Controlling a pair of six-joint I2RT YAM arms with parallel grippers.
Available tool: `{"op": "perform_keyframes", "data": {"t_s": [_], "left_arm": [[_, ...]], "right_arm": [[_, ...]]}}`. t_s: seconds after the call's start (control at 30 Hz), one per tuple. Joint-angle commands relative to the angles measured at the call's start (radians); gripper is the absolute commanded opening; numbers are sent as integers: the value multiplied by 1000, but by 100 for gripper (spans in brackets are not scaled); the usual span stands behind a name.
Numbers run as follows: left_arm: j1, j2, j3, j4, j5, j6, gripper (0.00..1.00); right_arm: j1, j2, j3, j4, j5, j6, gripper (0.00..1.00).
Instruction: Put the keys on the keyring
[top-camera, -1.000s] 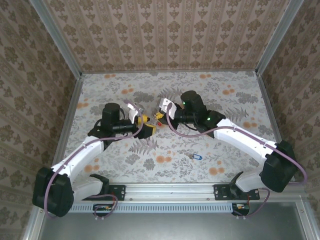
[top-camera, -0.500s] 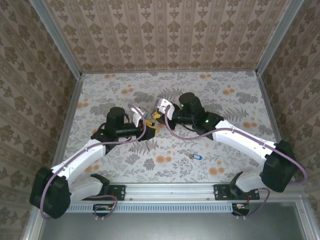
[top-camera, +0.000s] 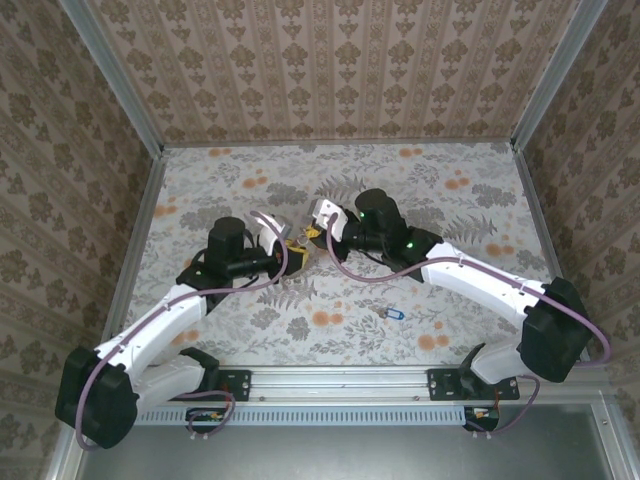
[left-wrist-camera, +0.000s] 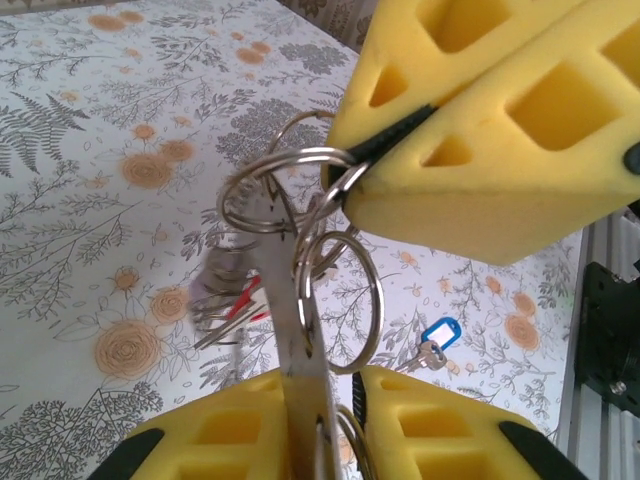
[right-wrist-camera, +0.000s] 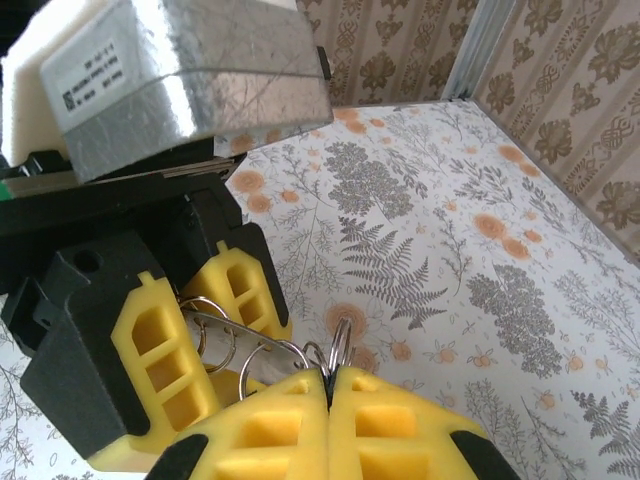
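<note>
The label (right-wrist-camera: 100, 85) on the grey box (right-wrist-camera: 200, 60) has print too small to read. Your left gripper (left-wrist-camera: 305, 390) grasps the keyring (left-wrist-camera: 295, 320), a flat band standing edge-on above the table (left-wrist-camera: 90, 120). Your right gripper (right-wrist-camera: 328, 385) is clenched on a small ring (right-wrist-camera: 340, 345), among other rings and a blurred red key (left-wrist-camera: 252, 298) crowded at the band. A blue key (top-camera: 391, 314) lies alone on the table, well apart from them.
</note>
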Motion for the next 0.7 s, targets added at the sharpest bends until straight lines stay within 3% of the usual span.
{"op": "perform_keyframes", "data": {"t_s": [0.0,0.07,0.13,0.37,0.67], "left_arm": [[-6,-21,19,-1,22,19,18],[-6,-24,24,-2,20,16,12],[-6,-25,30,-3,14,15,0],[-9,-46,34,-17,-74,10,0],[-36,-94,48,-82,-177,98,0]], "right_arm": [[11,16,-3,53,25,15,0],[12,16,-7,53,31,11,0],[14,16,-18,64,39,5,0],[30,21,-44,77,79,1,1],[38,-11,-98,94,128,-16,24]]}}
